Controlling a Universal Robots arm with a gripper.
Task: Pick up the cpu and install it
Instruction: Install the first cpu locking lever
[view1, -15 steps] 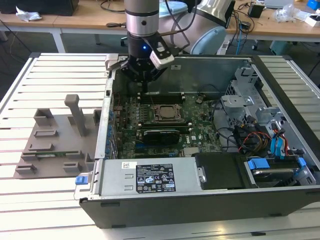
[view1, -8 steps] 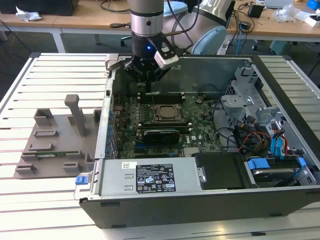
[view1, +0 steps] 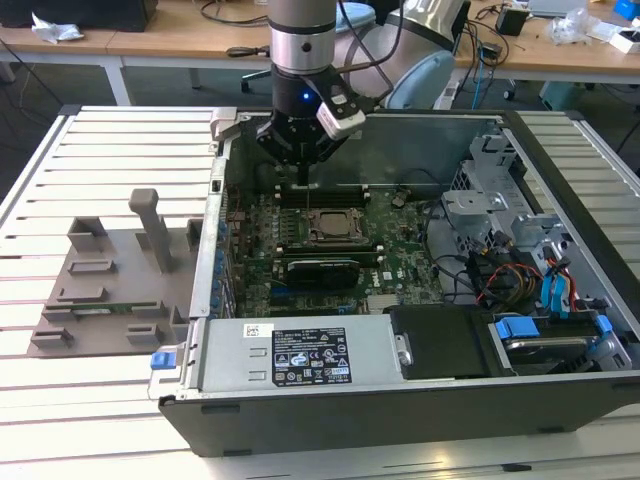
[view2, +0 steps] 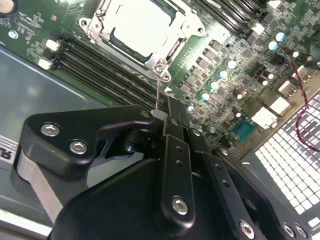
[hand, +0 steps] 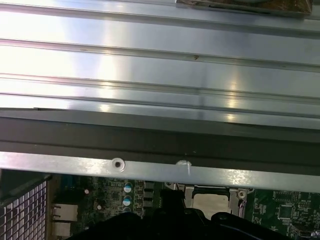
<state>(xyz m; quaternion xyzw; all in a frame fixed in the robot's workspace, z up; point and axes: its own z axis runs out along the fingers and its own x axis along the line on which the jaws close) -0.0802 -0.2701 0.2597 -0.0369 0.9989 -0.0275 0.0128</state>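
Note:
The cpu (view2: 134, 24) lies flat in the motherboard socket, its silvery top framed by the metal socket frame (view2: 165, 47); it also shows in the first wrist view (hand: 210, 202) and in the exterior view (view1: 330, 228). My gripper (view1: 303, 183) hangs inside the open computer case (view1: 215, 300), just behind the socket. In the second wrist view its black fingers meet at the tip (view2: 161, 116), shut on the end of a thin wire lever (view2: 157, 92) that rises from the socket's corner.
A grey plastic fixture block (view1: 110, 285) sits on the slatted table at the exterior view's left. The case's back wall (hand: 150, 170) is close behind the gripper. Memory slots (view2: 100, 62) flank the socket; power supply (view1: 300, 355) and drive cage (view1: 500, 210) fill the case's front and right.

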